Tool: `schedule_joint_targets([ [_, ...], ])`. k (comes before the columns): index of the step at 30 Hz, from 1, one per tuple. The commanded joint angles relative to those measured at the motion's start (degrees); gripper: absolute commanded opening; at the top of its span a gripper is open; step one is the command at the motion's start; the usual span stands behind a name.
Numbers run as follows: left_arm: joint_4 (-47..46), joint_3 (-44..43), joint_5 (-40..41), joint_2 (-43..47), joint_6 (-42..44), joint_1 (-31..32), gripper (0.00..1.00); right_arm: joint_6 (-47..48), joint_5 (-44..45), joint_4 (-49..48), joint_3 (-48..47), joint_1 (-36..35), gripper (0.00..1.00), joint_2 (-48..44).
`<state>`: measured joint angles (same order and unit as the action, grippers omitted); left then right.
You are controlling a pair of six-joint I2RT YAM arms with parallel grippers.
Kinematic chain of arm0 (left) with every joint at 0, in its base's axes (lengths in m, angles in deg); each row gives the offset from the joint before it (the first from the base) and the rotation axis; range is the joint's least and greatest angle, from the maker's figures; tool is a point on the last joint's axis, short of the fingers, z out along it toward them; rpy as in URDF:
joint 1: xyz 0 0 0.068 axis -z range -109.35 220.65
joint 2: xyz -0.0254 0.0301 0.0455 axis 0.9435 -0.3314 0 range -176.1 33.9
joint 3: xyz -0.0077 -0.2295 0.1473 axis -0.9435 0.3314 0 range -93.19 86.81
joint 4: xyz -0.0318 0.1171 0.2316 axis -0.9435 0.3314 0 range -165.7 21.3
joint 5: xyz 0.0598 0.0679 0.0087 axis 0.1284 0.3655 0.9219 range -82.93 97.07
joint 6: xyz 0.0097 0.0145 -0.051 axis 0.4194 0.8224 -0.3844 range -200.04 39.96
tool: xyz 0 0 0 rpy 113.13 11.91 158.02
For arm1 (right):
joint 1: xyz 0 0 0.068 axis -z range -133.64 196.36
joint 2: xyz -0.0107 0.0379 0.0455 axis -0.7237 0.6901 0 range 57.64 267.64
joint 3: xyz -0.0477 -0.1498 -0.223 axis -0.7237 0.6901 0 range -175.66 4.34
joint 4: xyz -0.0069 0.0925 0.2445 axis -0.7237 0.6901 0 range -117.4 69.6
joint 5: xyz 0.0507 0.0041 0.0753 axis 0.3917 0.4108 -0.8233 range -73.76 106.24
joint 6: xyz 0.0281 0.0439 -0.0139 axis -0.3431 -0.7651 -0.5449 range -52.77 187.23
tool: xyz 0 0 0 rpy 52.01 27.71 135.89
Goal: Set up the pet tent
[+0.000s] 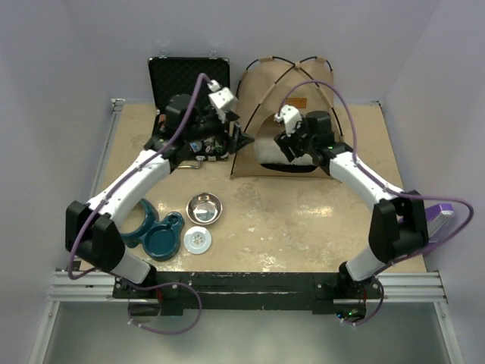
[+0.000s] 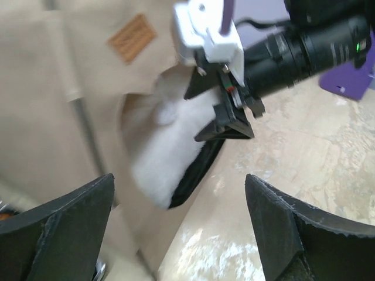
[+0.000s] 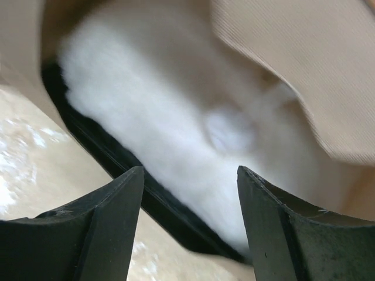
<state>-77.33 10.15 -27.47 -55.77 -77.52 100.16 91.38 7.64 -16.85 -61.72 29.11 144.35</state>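
Top view: pet tent (image 1: 284,91) upright at far middle of table (image 1: 303,220), beside black case (image 1: 186,72); left gripper (image 1: 239,138) at tent's left edge, right gripper (image 1: 288,152) at doorway
Left wrist: fingers (image 2: 64,216) spread wide, nothing between; brown label (image 2: 132,38) on canvas
Right wrist: jaws parted, empty, facing white cushion (image 3: 176,129) inside tent

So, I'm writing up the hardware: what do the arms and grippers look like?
The left arm and right arm have white links and black joints, each with a purple cable and a white camera block. The left gripper and right gripper have black wedge-shaped fingers.
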Motion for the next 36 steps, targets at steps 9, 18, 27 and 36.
schedule_joint_targets([
  [9,38.50,-1.37,-4.74,14.61,6.94,-28.87,1.00,2.75,0.70,-2.91,-9.62,-6.21,0.65,20.53],
  [18,65.17,2.73,14.21,17.15,33.07,-45.95,0.98,1.71,-4.92,12.21,-6.36,-6.30,0.75,-1.97],
  [27,62.80,20.57,24.18,18.39,32.89,-45.95,0.89,1.87,-14.07,17.32,-6.09,-8.05,0.76,-5.60],
  [36,53.76,31.49,19.78,17.61,33.79,-45.78,0.66,2.14,-14.51,16.96,-9.17,-8.76,0.75,-1.29],
])
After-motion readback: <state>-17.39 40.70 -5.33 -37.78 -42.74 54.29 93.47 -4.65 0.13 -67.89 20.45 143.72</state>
